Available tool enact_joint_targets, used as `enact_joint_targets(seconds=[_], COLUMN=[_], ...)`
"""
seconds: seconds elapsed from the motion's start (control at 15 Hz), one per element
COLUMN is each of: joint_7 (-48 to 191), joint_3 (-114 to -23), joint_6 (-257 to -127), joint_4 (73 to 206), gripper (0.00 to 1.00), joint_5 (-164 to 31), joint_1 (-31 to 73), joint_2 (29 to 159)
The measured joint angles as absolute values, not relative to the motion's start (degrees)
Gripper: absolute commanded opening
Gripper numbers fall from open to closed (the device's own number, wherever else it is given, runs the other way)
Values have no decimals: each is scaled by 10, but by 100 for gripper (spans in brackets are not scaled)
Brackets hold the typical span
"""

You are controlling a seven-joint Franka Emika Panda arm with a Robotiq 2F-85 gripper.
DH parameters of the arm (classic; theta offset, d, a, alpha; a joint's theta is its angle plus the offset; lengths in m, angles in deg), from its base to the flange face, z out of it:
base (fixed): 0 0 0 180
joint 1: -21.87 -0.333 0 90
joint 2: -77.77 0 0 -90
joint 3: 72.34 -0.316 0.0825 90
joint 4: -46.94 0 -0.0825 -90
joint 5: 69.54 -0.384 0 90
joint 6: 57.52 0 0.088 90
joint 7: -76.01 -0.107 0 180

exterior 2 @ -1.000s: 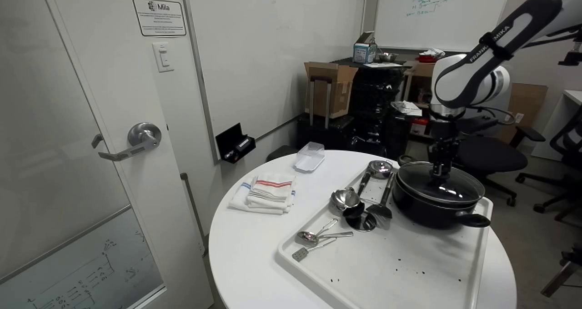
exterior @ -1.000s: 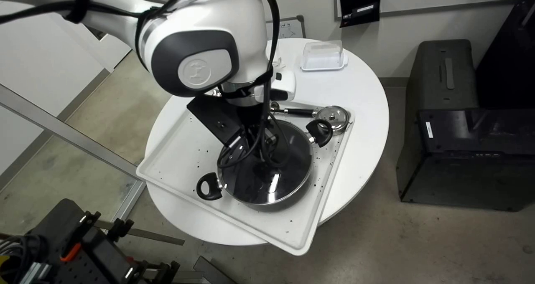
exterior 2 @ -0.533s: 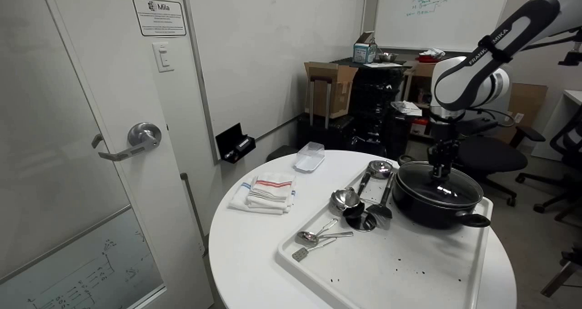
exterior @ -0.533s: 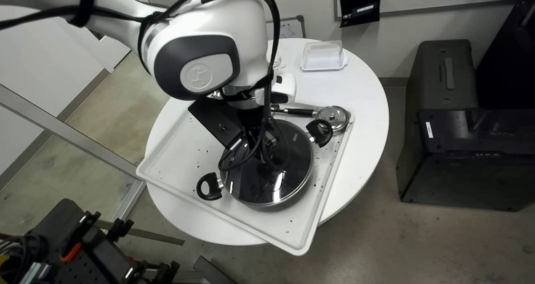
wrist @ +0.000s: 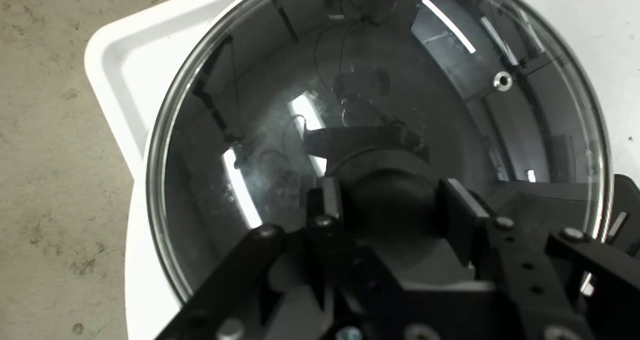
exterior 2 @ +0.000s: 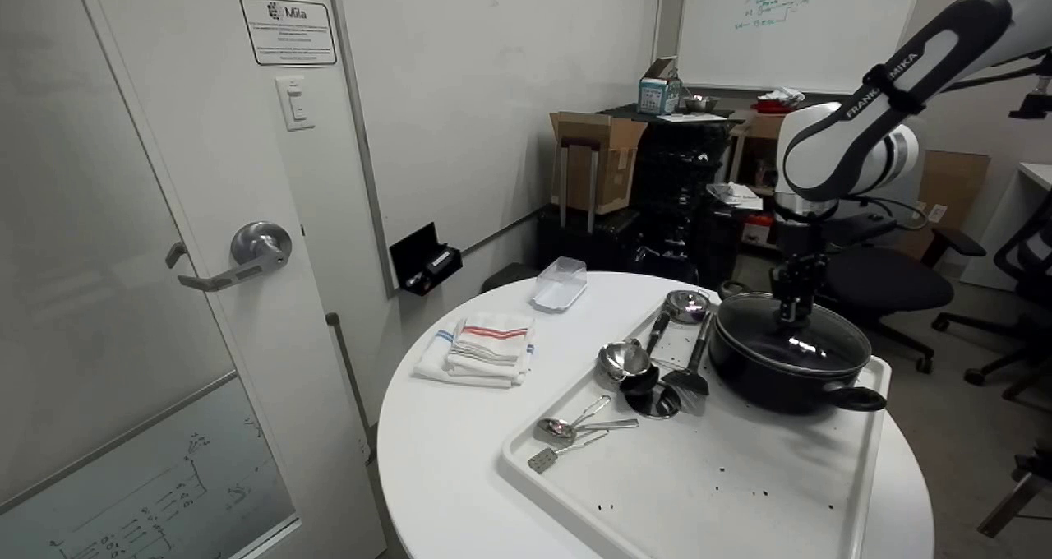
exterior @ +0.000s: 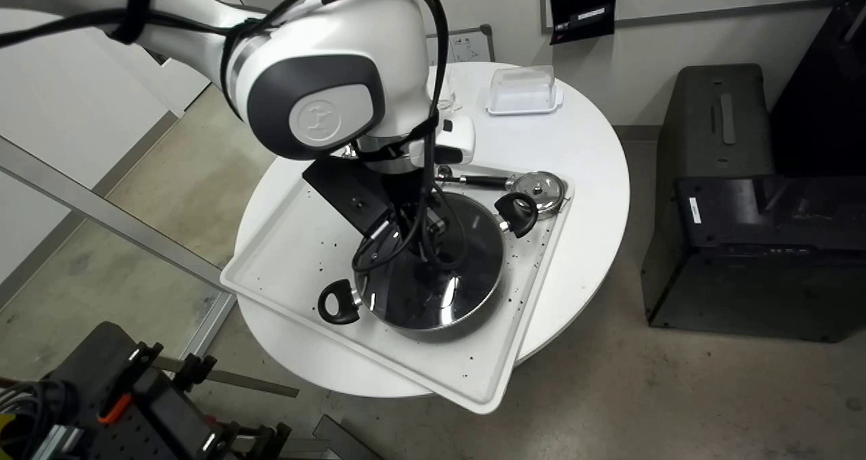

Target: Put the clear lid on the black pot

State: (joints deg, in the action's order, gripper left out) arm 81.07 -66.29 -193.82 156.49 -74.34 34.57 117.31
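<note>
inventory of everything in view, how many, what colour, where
round table: 1, white, under tray
tray: 1, white, on table
black pot: 1, black, on tray
clear lid: 1, transparent, over pot
utensils: several, silver and black, on tray
folded cloths: count unclear, white with stripes, on table
container: 1, clear, on table
cases: at least 2, dark, near table
open box: 1, brown, beyond table
office chair: at least 1, black, beyond table
whiteboards: at least 2, white, background
door: at least 1, white, beyond cloths
robot arm: 1, white and black, above tray
end effector: 1, black, at lid's centre
</note>
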Motion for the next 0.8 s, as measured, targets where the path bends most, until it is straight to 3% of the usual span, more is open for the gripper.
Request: enact_joint_targets(seconds=[0.67,0.73,0.8], joint_7=[810,810,810], joint_3=[-665,-665,-665], joint_6=[-1957,-1958,-1958], joint_4=[1571,1571,1571], gripper=[26,76,78], joint_5=[-737,-737,-737], joint_1=[329,329,329], joint_2=[1177,1177,1177])
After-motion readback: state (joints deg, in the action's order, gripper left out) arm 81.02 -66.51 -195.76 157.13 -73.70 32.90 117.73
